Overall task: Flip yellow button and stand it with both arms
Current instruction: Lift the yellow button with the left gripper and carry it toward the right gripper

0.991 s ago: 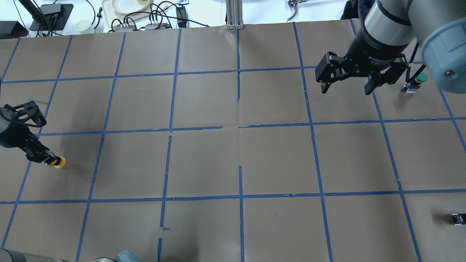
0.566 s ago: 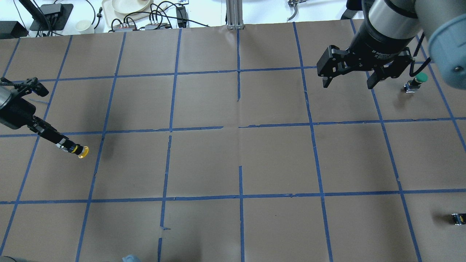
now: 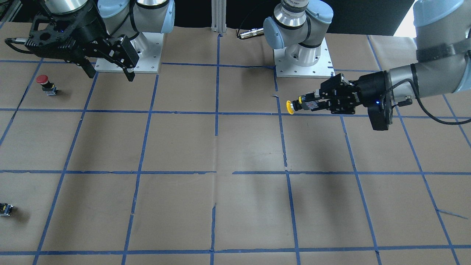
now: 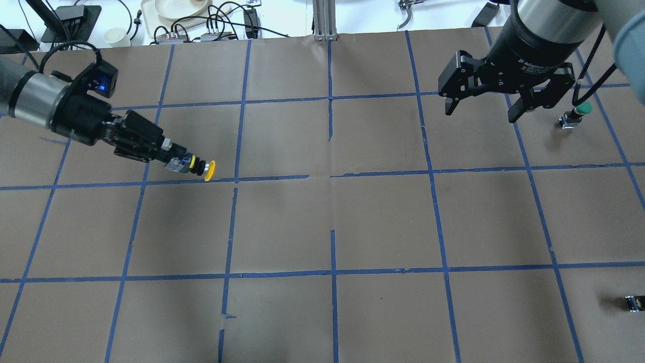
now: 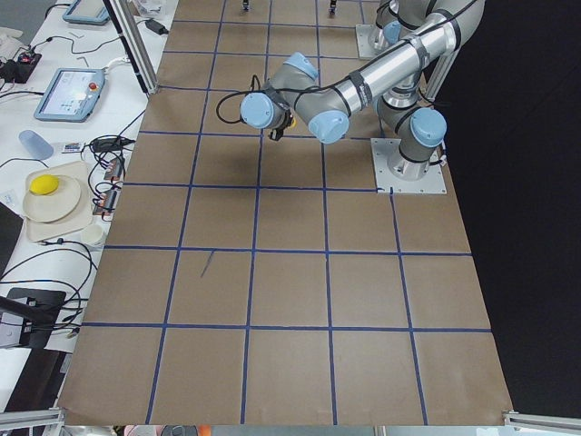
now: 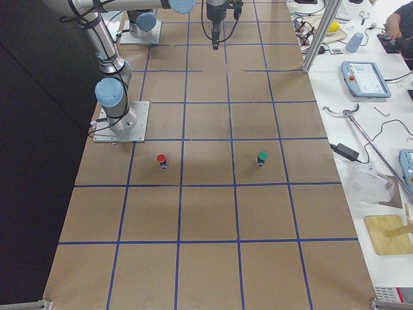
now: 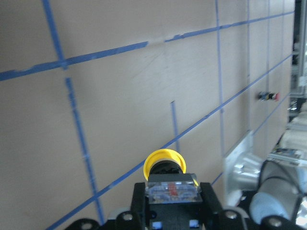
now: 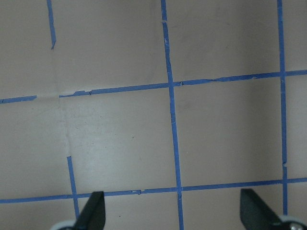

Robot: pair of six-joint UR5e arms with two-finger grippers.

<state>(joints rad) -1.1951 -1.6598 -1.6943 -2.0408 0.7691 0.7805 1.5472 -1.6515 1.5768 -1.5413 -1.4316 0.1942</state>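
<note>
The yellow button (image 4: 199, 167) is held sideways above the table, its yellow cap pointing toward the table's middle. My left gripper (image 4: 174, 160) is shut on its grey contact-block end. The button shows in the front-facing view (image 3: 294, 107), with the left gripper (image 3: 312, 103) behind it. In the left wrist view the cap (image 7: 164, 162) sticks out beyond the clear block between the jaws. My right gripper (image 4: 481, 112) is open and empty, hanging over the far right of the table. It also shows in the front-facing view (image 3: 110, 75).
A green-capped button (image 4: 578, 112) stands just right of my right gripper. A red-capped button (image 3: 45, 82) stands near the right arm's base. Only that button's black base shows at the right edge of the top view. Brown paper with blue tape grid (image 4: 332, 227) covers the table.
My left arm has lifted the yellow button off the left edge and carried it right and farther out, toward the middle. My right gripper has drifted slightly away, still open.
</note>
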